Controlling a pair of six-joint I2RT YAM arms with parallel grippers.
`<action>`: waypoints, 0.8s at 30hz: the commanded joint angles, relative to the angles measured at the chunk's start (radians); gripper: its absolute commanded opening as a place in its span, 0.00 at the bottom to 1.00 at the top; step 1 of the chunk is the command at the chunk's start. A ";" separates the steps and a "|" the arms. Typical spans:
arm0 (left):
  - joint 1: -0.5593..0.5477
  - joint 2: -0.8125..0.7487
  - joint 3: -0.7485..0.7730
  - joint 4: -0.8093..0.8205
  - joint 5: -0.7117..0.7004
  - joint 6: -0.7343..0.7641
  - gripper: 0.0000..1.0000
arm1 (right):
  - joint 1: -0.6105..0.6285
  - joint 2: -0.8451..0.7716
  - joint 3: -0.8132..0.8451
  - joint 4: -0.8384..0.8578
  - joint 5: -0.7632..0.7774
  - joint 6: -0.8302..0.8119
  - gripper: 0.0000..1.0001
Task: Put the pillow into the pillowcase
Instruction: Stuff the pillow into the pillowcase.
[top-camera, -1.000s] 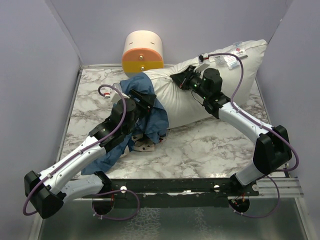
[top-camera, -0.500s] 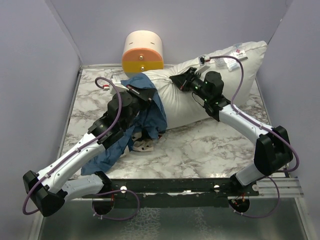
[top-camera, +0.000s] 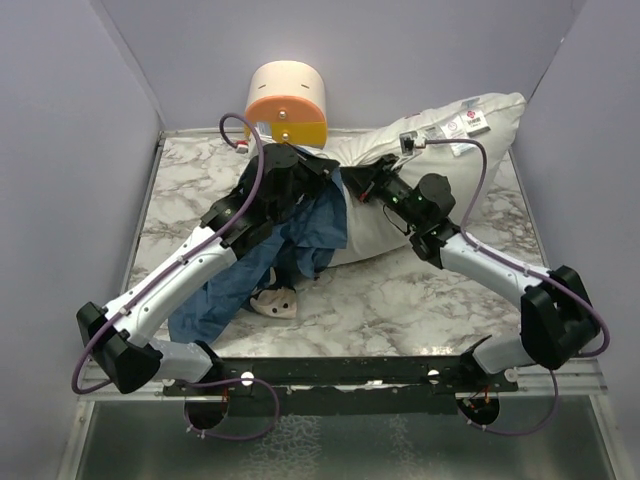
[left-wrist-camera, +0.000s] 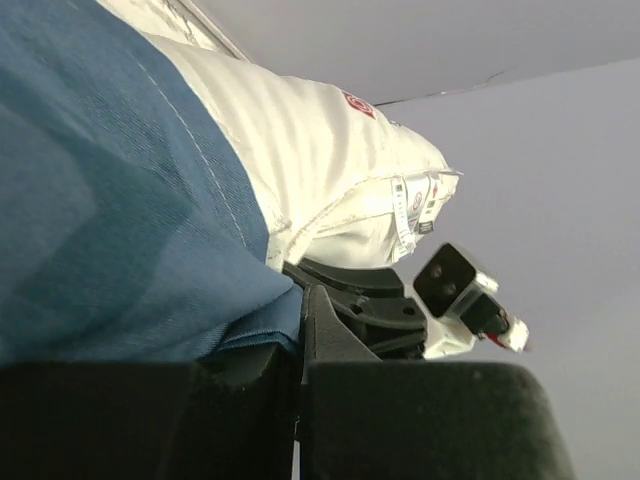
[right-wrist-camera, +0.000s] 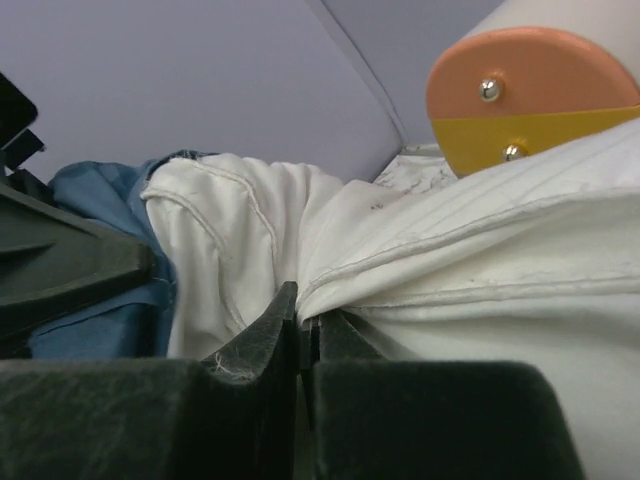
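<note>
Now the pillow (top-camera: 372, 228) lies across the far side of the table (top-camera: 420, 295), with its tagged end raised toward the far right corner and its other end pushed into the mouth of the pillowcase (top-camera: 305, 225). The right gripper (right-wrist-camera: 300, 335) is clenched on a thin fold of the white cloth, and the bulk of the pillow swells to the right of its fingers. The left gripper (left-wrist-camera: 300, 330) is closed too and pinches the blue hem, which hangs to the left of its fingers, while the pillow rises just beyond them. In the top view both grippers meet close together at the mouth of the sack. I judge the pillow to be light, soft and bulky, so it will bend and bulge rather than slide as one piece. A pinch near its seam or a corner should hold better than the plump middle. The pillowcase looks thin and limp, and its hem may slip out of the fingers. Behind the left fingers stands an orange-faced cylinder (top-camera: 287, 105).
</note>
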 joint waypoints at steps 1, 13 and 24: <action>0.029 -0.005 0.151 0.089 0.038 -0.075 0.00 | 0.054 -0.176 -0.005 0.081 0.008 -0.124 0.01; 0.101 0.091 0.255 0.131 0.237 -0.160 0.00 | 0.181 -0.229 0.162 -0.143 0.175 -0.316 0.01; -0.031 -0.018 0.054 0.039 0.193 -0.222 0.00 | 0.200 -0.041 0.150 -0.380 0.423 -0.160 0.01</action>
